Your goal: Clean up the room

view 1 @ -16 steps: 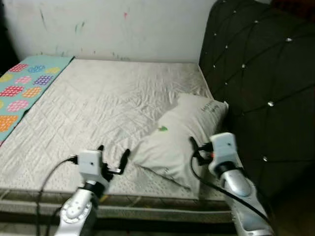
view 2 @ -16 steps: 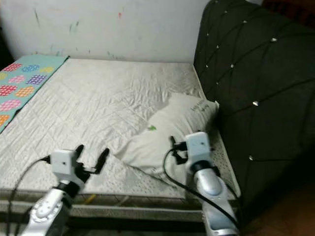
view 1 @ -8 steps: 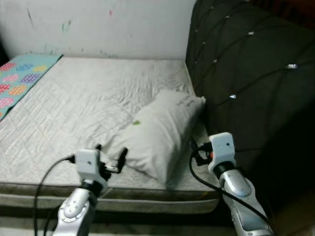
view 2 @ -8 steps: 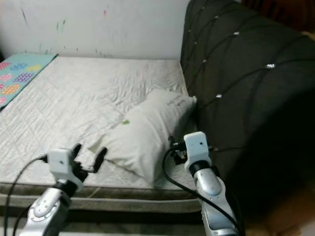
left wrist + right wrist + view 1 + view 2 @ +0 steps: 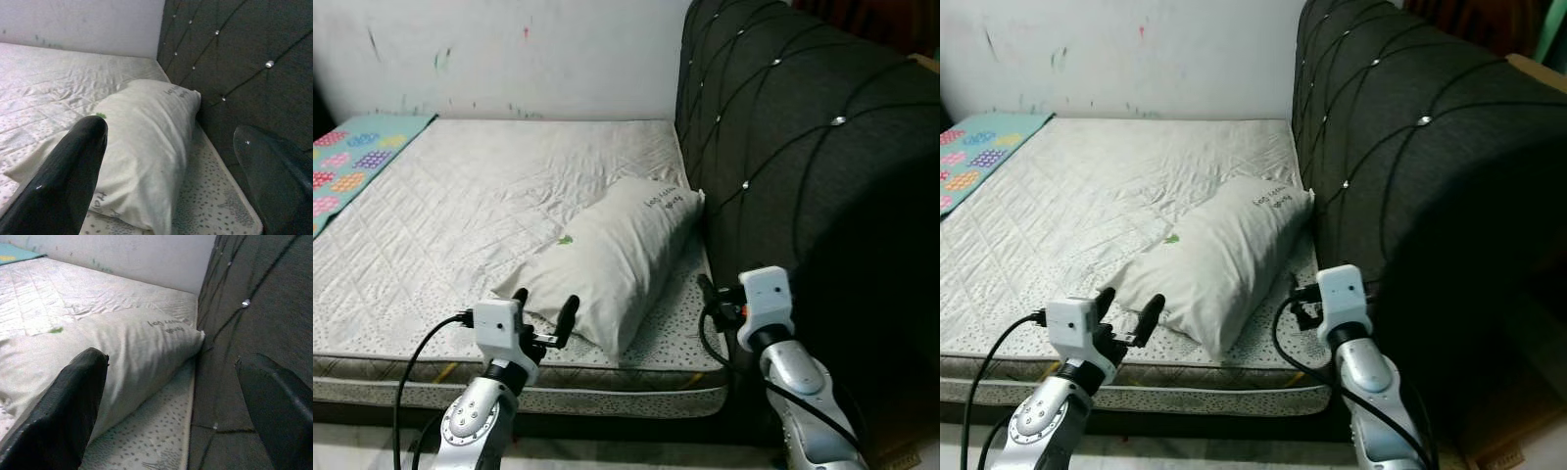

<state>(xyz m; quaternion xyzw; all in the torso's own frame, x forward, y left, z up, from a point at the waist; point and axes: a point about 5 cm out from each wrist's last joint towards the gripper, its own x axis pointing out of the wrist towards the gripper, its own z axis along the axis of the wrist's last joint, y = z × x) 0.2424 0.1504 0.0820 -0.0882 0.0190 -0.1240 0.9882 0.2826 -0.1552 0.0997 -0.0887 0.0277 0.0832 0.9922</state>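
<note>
A wide bed with a pale grey quilted mattress [image 5: 470,215] is seen against a dark tufted headboard [image 5: 783,147]. One long white pillow with a small green mark [image 5: 612,255] is laid diagonally near the headboard; a teal patterned cloth [image 5: 352,162] is spread at the far left edge

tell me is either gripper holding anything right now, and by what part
Nothing is held. The left gripper is open just short of the pillow, and the right gripper is open near the dark headboard, with the pillow lying free on the mattress.
</note>
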